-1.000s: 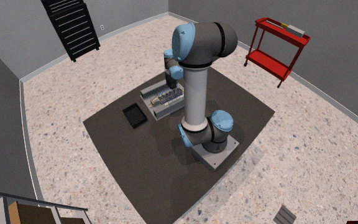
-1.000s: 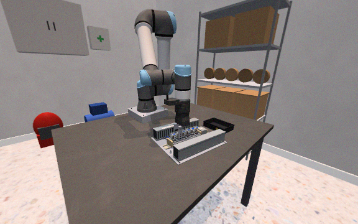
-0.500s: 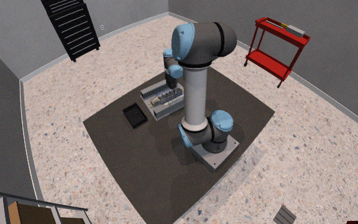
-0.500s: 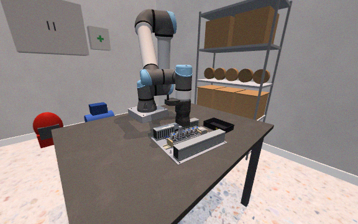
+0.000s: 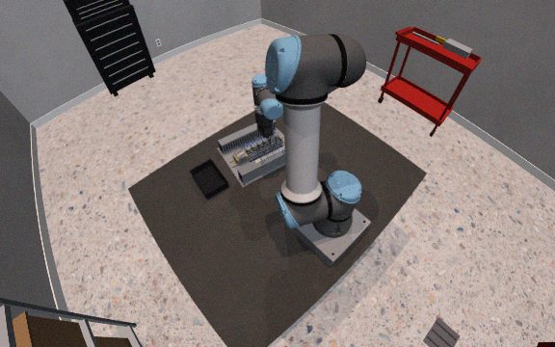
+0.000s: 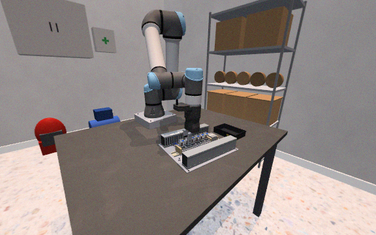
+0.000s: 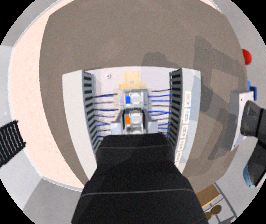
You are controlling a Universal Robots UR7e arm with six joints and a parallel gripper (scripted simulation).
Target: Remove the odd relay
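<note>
The relay panel [image 5: 235, 172] [image 6: 173, 156] [image 7: 102, 78] looks flat on the table between its two grey wire ducts. My gripper [image 6: 188, 140] [image 7: 133, 115] points straight down over the relay row, shut on the relay with the orange button [image 7: 135, 121], one finger on each side of it. This relay is upright and in line with the row; whether it is clear of its socket cannot be told. A blue-button relay [image 7: 135, 98] stands beside it, near the beige end block. The other relays are hidden in the wrist view. The black parts tray [image 5: 209, 178] [image 6: 229, 130] shows no relay inside.
The wire ducts [image 5: 264, 169] [image 6: 209, 153] [image 7: 75, 120] rise along both long sides of the panel, higher than its plate. Blue and dark wires [image 7: 160, 96] run from the sockets to the ducts. The tray lies off one short end of the panel.
</note>
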